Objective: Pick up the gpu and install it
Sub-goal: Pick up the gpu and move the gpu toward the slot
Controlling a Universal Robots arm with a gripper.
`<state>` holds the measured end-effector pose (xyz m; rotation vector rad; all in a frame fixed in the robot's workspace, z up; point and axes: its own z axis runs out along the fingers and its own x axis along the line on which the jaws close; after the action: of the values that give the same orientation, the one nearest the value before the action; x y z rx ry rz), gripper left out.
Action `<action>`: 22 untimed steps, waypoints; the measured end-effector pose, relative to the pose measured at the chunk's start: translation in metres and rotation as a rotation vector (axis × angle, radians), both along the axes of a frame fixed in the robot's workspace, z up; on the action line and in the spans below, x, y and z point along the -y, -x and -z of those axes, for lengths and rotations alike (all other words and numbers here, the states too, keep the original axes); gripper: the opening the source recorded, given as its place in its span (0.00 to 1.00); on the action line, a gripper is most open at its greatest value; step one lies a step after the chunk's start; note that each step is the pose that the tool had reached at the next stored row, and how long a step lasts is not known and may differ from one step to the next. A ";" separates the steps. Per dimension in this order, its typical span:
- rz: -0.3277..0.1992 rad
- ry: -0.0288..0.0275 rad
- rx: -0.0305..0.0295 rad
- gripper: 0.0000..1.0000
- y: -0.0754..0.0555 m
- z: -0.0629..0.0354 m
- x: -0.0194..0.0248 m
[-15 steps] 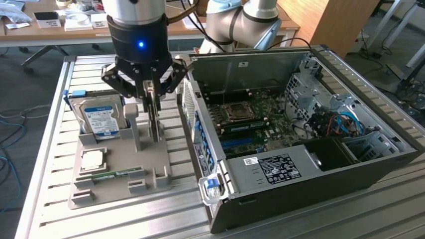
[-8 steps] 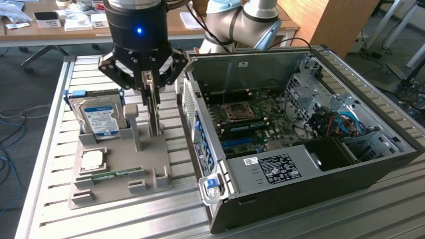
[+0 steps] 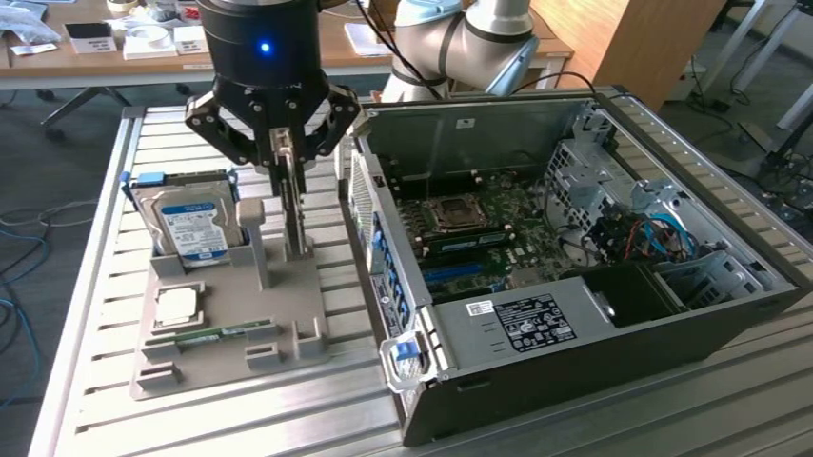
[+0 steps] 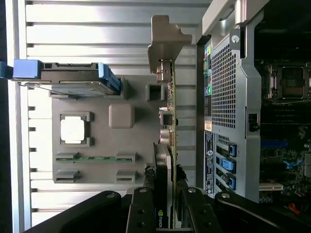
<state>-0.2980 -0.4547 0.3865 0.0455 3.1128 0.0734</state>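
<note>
Gripper (image 3: 293, 168) fingers squeezed narrow on top edge of the gpu (image 3: 300, 224). Card's parked upright along the holder (image 3: 209, 367) edge nearest the pc case (image 3: 534, 381), prob so it's grabbable from above.

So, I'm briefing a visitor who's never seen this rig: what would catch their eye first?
The big black end effector hangs over the grey parts holder on the exterior view's left, closed on the upright gpu. Next comes the open computer case on the exterior view's right, its motherboard exposed. A hard drive stands in the holder too.
</note>
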 end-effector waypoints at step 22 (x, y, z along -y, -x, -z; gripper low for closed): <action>0.000 -0.0002 0.0000 0.27 0.000 -0.0376 0.0001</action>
<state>-0.2979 -0.4547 0.4241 0.0455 3.1128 0.0737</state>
